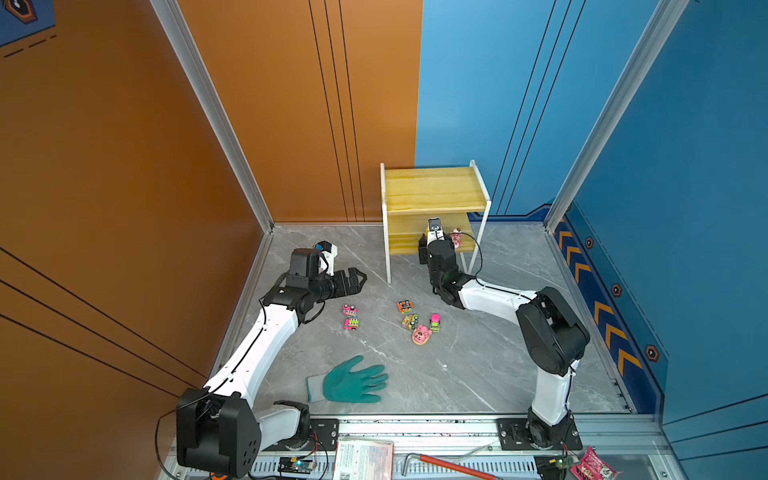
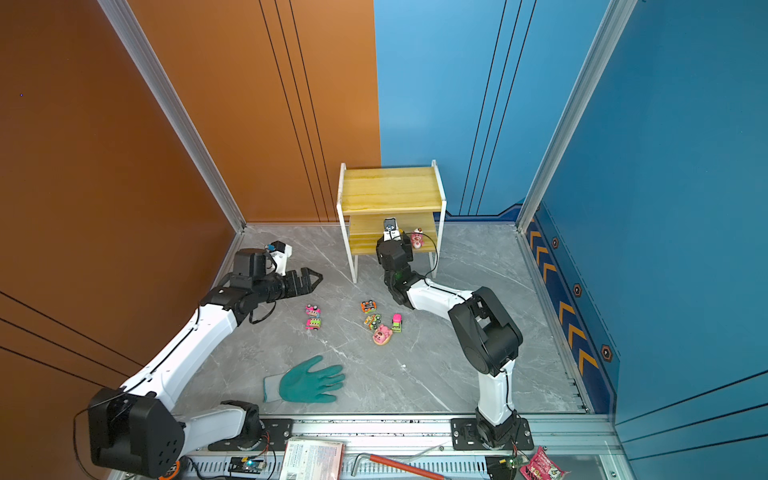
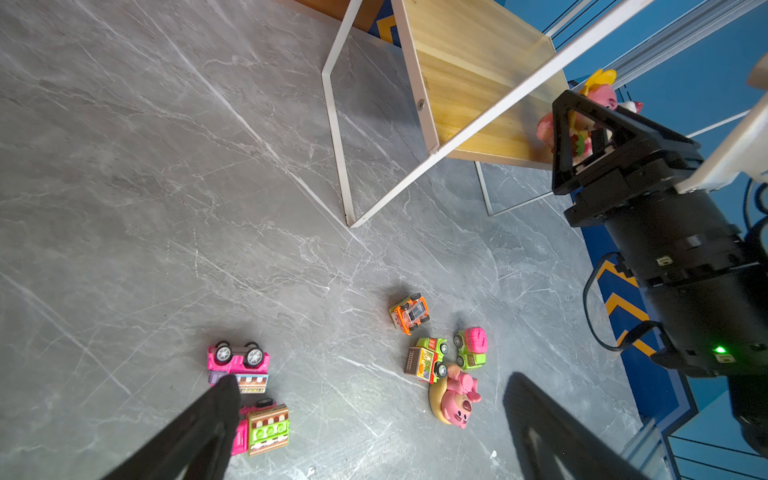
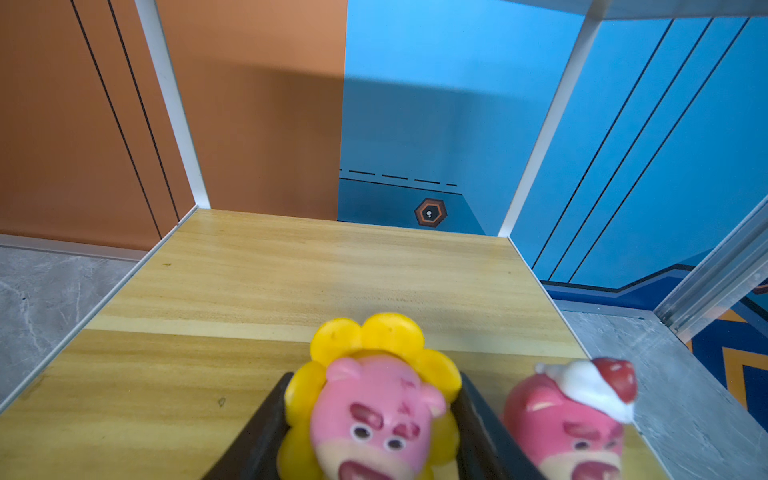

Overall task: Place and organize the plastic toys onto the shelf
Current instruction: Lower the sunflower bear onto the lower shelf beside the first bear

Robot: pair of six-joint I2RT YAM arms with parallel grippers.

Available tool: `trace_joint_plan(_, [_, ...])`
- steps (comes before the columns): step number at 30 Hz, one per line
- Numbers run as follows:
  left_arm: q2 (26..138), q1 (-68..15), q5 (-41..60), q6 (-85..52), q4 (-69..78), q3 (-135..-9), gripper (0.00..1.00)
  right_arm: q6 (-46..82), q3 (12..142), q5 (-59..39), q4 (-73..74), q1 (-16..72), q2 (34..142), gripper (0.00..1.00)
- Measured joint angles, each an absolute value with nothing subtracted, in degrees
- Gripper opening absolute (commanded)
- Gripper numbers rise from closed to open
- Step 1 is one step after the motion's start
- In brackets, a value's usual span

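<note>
The shelf [image 1: 432, 187] stands at the back. My right gripper [image 4: 372, 395] reaches into its lower tier [image 4: 270, 291], shut on a pink bear with yellow sunflower petals [image 4: 374, 407]. A pink bear with a cream hat [image 4: 573, 419] stands on that board just beside it. On the floor lie an upturned pink car [image 1: 349, 309], a pink-green car [image 1: 351, 324], an orange car [image 1: 404, 306], a green truck [image 1: 409, 321], a green-pink car [image 1: 434, 322] and a pink bear [image 1: 422, 334]. My left gripper [image 1: 359, 276] hovers open above the floor, left of the shelf, near the two pink cars.
A teal-green glove [image 1: 351, 380] lies on the grey floor in front of the toys. A booklet [image 1: 363, 457], a red-handled hex key [image 1: 449, 465] and a pink packet [image 1: 594, 465] sit by the front rail. Orange and blue walls enclose the floor.
</note>
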State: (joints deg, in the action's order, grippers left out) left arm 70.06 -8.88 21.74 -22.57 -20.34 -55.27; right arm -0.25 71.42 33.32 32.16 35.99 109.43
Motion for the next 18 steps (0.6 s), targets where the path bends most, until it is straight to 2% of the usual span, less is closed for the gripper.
trace_joint_plan(18, [70.06, -8.88, 22.17, -22.57, -20.32, -55.22, 1.0, -0.21, 71.42, 33.3, 32.67, 35.4, 110.24, 0.5])
